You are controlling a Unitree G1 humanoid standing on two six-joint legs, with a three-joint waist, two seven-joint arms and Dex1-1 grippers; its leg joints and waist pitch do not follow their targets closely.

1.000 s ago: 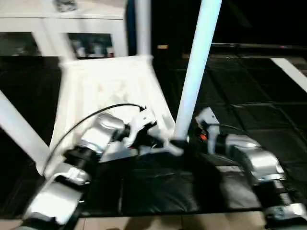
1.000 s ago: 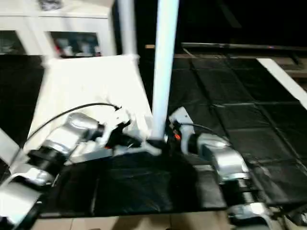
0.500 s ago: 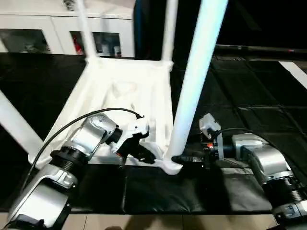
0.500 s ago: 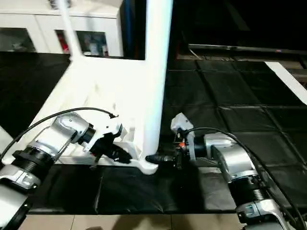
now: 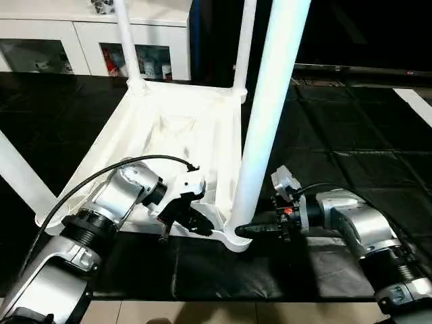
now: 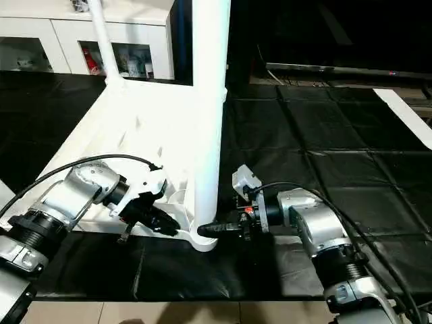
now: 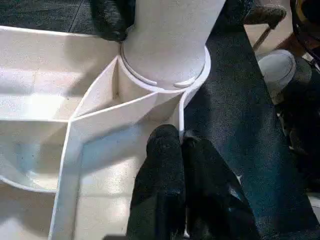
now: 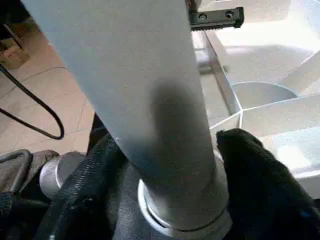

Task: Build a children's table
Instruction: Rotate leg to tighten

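While the tabletop [image 5: 175, 135] lies underside-up on the black floor mat [image 5: 337, 135], the near leg [image 5: 266, 115] stands upright between my right fingers [image 8: 260, 170], spread around its base (left fingers [image 7: 165, 170] pressed together on the rim).

White tabletop [image 5: 172, 135] upside down, legs [image 5: 270, 101] upright

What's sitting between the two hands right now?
The near table leg, standing in the tabletop's corner socket. The left hand is on one side, the right hand on the other, in both eye views.
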